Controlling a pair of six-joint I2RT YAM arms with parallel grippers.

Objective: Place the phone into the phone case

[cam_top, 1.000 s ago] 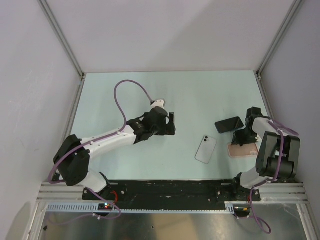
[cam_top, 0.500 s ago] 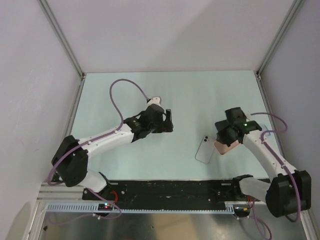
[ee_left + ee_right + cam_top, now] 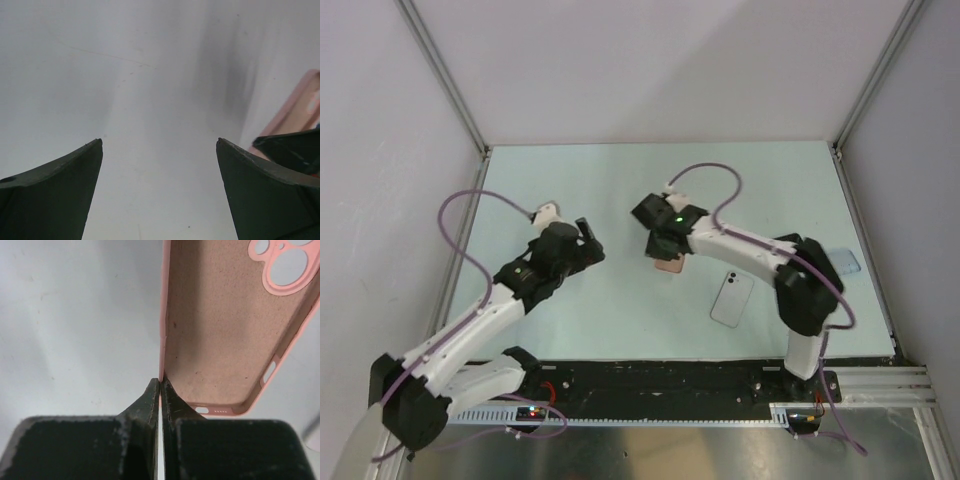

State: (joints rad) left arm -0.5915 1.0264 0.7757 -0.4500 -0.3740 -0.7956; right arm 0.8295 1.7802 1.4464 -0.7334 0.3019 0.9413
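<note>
The case (image 3: 220, 330) is pinched by its side wall in the right pincer (image 3: 160, 384), hollow side exposed, presumably for the phone (image 3: 732, 298) lying nearby on the worktop (image 3: 770, 190). The left pincer (image 3: 159, 150) is held wide, empty.

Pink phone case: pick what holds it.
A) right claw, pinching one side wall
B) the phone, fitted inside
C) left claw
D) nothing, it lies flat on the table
A: the right claw is shut on the side wall of the pink case; the left claw stands open, empty.
</note>
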